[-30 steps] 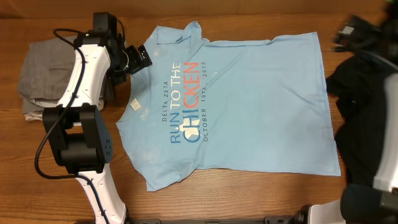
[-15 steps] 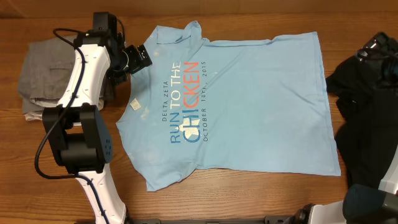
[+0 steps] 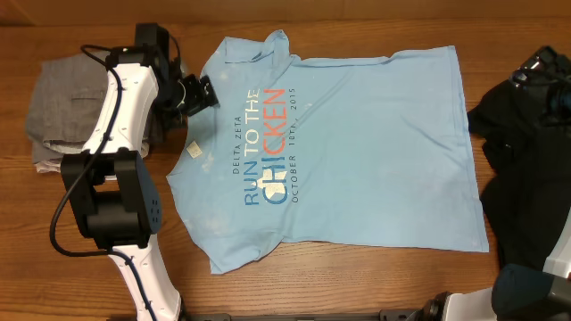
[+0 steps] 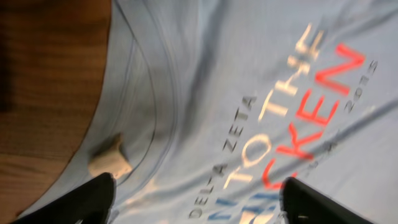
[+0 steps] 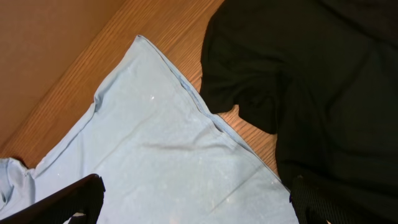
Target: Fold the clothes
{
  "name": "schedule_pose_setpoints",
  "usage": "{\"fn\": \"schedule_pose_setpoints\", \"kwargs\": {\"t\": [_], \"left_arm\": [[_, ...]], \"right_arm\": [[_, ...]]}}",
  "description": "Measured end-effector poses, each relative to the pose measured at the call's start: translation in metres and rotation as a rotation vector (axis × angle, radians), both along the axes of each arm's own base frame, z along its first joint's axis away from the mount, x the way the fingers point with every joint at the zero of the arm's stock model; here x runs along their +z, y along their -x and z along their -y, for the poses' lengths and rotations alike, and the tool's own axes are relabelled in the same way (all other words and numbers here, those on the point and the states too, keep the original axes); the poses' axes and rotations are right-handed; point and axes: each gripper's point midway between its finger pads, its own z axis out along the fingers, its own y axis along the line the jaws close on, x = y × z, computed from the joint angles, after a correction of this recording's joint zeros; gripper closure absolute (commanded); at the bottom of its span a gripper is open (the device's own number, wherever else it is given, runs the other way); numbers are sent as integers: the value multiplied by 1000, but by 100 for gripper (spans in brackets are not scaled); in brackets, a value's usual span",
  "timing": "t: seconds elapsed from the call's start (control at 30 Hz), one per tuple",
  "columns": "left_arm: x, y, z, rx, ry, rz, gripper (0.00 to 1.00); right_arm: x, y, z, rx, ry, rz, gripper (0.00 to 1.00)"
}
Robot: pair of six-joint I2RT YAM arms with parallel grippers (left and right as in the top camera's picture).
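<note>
Pre-grasp step; light blue T-shirt point(image 3: 357, 152) flat, unfolded; left hand point(image 4: 199, 186) spread wide, empty, over collar point(image 4: 134, 74) at 9 o'clock; right hand point(image 5: 196, 186) spread wide, empty; next: lower, pinch collar edge.

Your short-sleeved cotton T-shirt point(image 3: 384, 169) is a plain light blue, printed with lettering point(image 3: 268, 143) in white, darker blue and red-orange, and the small tag point(image 4: 111, 160) at its neck is cream. The larger fabric garment point(image 3: 517, 178) you see is solid black with no pattern. The folded trousers point(image 3: 62, 102) are grey, and the wooden table point(image 3: 357, 285) is warm brown with a fine grain.
</note>
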Motion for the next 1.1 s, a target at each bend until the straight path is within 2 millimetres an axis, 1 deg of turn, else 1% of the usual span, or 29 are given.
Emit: {"fn": "schedule_pose_setpoints", "kwargs": {"t": [0.07, 0.17, 0.2, 0.23, 0.3, 0.33, 0.37, 0.4, 0.43, 0.47, 0.5, 0.53, 0.57, 0.6, 0.63, 0.7, 0.8, 0.87, 0.93, 0.97, 1.03, 1.1], "left_arm": [[-1, 11, 2, -22, 7, -41, 34], [3, 26, 0, -33, -9, -85, 34], [9, 31, -1, -39, -21, -86, 35], [20, 36, -1, -44, -41, -79, 35], [51, 49, -1, -57, -86, -41, 33], [69, 57, 2, -66, -111, -13, 30], [93, 69, 8, -79, -140, 25, 26], [113, 81, 15, -89, -163, 58, 24], [137, 97, 25, -106, -189, 103, 27], [153, 109, 33, -119, -205, 138, 53], [168, 121, 41, -138, -215, 177, 70], [183, 134, 49, -150, -217, 212, 74], [191, 142, 53, -156, -218, 233, 67], [197, 151, 55, -160, -221, 240, 50], [199, 157, 56, -160, -225, 236, 42], [197, 162, 58, -162, -239, 217, 40], [192, 149, 60, -147, -251, 228, 38], [191, 134, 63, -135, -252, 264, 42], [190, 124, 65, -126, -249, 281, 53], [187, 123, 66, -124, -248, 271, 65], [175, 128, 67, -132, -249, 204, 96], [162, 142, 65, -152, -259, 109, 96]], "right_arm": [[0, 0, 0, 0, 0, 0, 0], [0, 0, 0, 0, -1, 1, 0], [0, 0, 0, 0, -1, 0, 0], [0, 0, 0, 1, 0, 0, 0], [0, 0, 0, 0, -1, 1, 0], [0, 0, 0, 0, 0, 0, 0], [0, 0, 0, 0, -1, 1, 0], [0, 0, 0, 0, -1, 1, 0], [0, 0, 0, 0, -1, 0, 0], [0, 0, 0, 0, -1, 1, 0], [0, 0, 0, 0, -1, 1, 0], [0, 0, 0, 0, -1, 0, 0], [0, 0, 0, 0, -1, 0, 0], [0, 0, 0, 0, -1, 1, 0], [0, 0, 0, 1, -2, 1, 0], [0, 0, 0, 1, -2, 1, 0], [0, 0, 0, 1, -2, 1, 0], [0, 0, 0, 1, -2, 1, 0], [0, 0, 0, 1, -2, 1, 0], [0, 0, 0, 1, -2, 1, 0], [0, 0, 0, 1, -2, 1, 0], [0, 0, 0, 1, -2, 2, 0]]}}
